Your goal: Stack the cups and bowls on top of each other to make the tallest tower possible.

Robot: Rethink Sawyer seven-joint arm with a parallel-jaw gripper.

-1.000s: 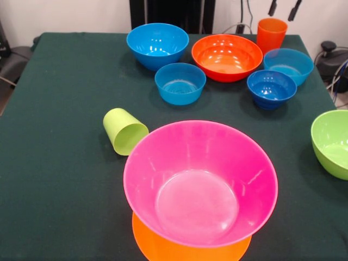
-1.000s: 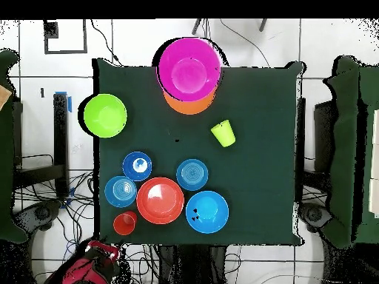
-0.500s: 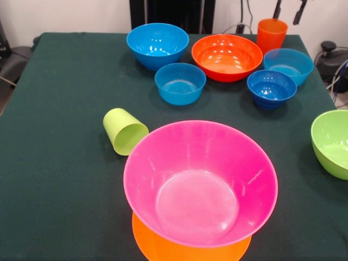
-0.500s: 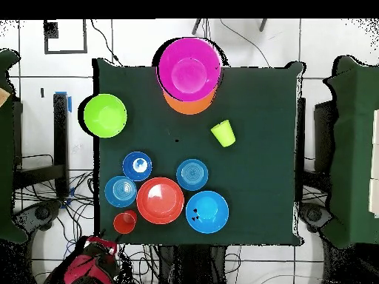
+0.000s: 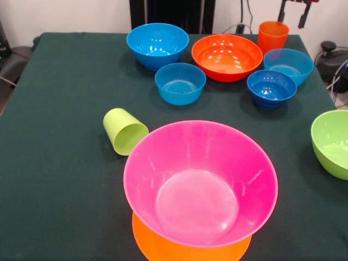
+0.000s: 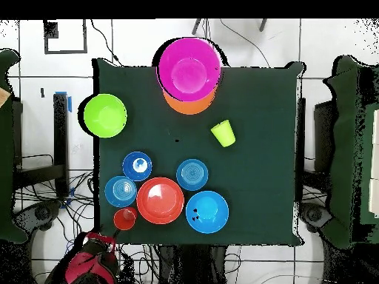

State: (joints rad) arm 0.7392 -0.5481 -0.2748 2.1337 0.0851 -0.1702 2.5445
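Observation:
The tower is the large pink bowl [image 5: 200,182] [image 6: 189,68], sitting upright on the upside-down light-orange bowl [image 5: 163,249] [image 6: 189,107] at the near table edge. A lime green cup [image 5: 125,131] [image 6: 223,133] lies on its side to the pink bowl's left. The ribbed orange cup [image 5: 272,35] [image 6: 124,219] stands upright at the far right corner. My gripper [image 5: 292,12] hangs open just behind and above that cup, with nothing between its fingers. The red arm [image 6: 89,265] is off the table's corner in the overhead view.
Along the far side sit a medium blue bowl [image 5: 157,44], a red-orange bowl [image 5: 227,57] and three small blue bowls [image 5: 180,82] [image 5: 271,88] [image 5: 288,65]. A lime-green bowl [image 5: 331,142] overhangs the right edge.
In the front view my gripper's tips have shifted right, past the orange cup's far side. The orange cup has moved slightly toward the near edge; the other cups and bowls stay where they were.

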